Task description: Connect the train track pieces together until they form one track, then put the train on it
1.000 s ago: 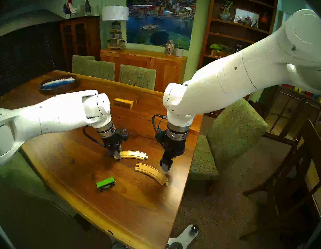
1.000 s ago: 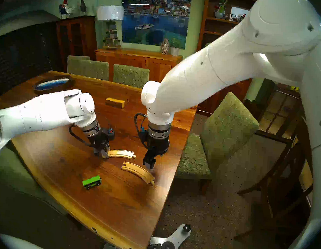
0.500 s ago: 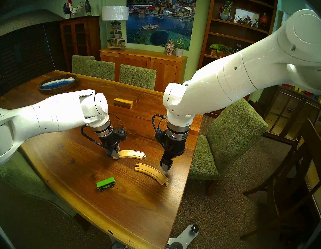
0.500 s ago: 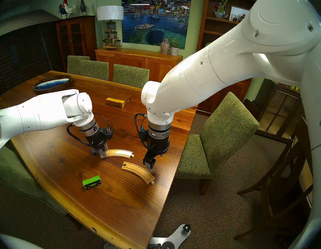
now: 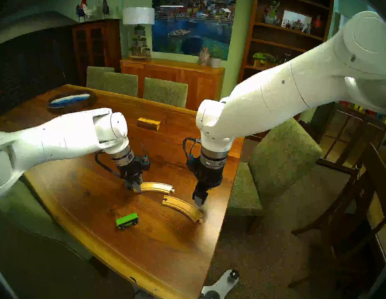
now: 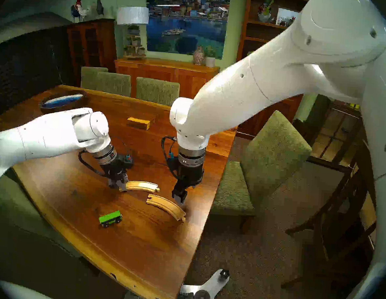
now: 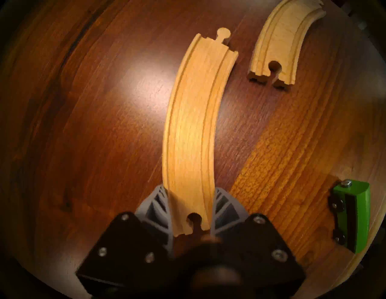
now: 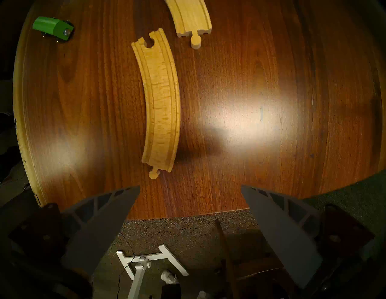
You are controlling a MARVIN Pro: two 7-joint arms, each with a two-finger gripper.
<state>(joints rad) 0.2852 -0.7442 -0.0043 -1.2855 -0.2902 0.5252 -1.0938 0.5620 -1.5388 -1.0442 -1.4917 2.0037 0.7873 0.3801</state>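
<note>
Two curved wooden track pieces lie apart on the table. My left gripper [image 5: 137,188] [image 7: 190,189] is shut on the hole end of the far piece [image 5: 157,186] [image 7: 192,125], one finger on each side. That piece's peg end points at the hole end of the near piece [image 5: 182,207] [image 7: 279,41] [image 8: 163,104], a short gap away and not lined up. My right gripper [image 5: 199,201] [image 8: 190,186] stands open and empty well above the table, beside the near piece's peg end. The green train [image 5: 127,220] [image 8: 52,27] stands on the table in front of both pieces.
A rectangular wooden block [image 5: 149,123] lies farther back on the table, and a dark oval tray [image 5: 70,100] sits at the far left. The table's right edge [image 5: 225,207] runs just beyond my right gripper, with a green chair [image 5: 277,165] next to it.
My left gripper has shifted a little left and toward me with the far piece, bringing its peg end closer to the near piece's hole end. The right arm has not moved.
</note>
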